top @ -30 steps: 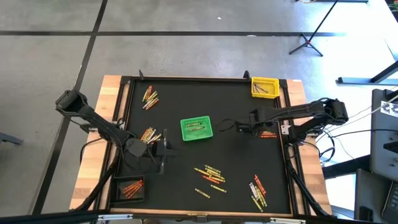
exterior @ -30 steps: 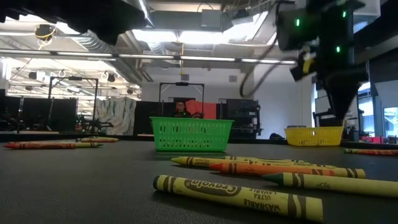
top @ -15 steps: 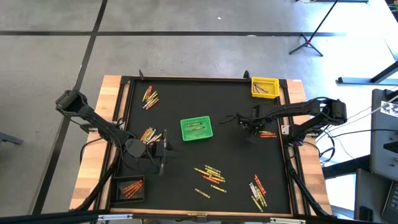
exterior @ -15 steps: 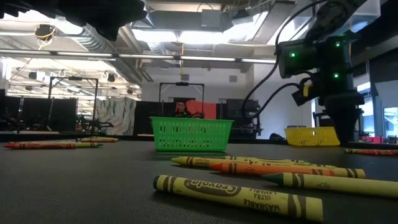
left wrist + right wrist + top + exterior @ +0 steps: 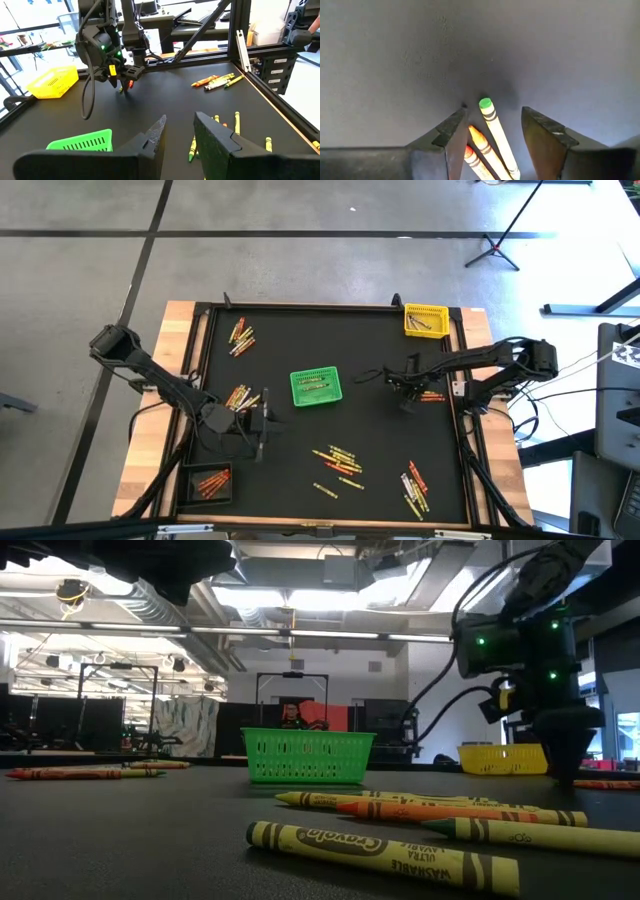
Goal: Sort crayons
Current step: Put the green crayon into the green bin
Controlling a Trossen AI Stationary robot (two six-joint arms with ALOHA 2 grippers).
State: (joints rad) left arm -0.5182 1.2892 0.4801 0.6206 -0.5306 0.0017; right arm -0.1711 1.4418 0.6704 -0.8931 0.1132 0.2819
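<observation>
Green-tipped crayon (image 5: 491,122) between right gripper (image 5: 490,125) spread fingers, now lower at mat; left gripper (image 5: 176,131) spread, unmoved.

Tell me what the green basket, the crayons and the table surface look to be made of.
Green basket: likely moulded plastic, glossy, with an open slotted mesh wall.
Crayons: wax sticks in printed matte paper wrappers, with bare coloured tips; one tip shows green.
Table surface: a black matte mat, possibly rubber or foam, inside a pale wooden border.
</observation>
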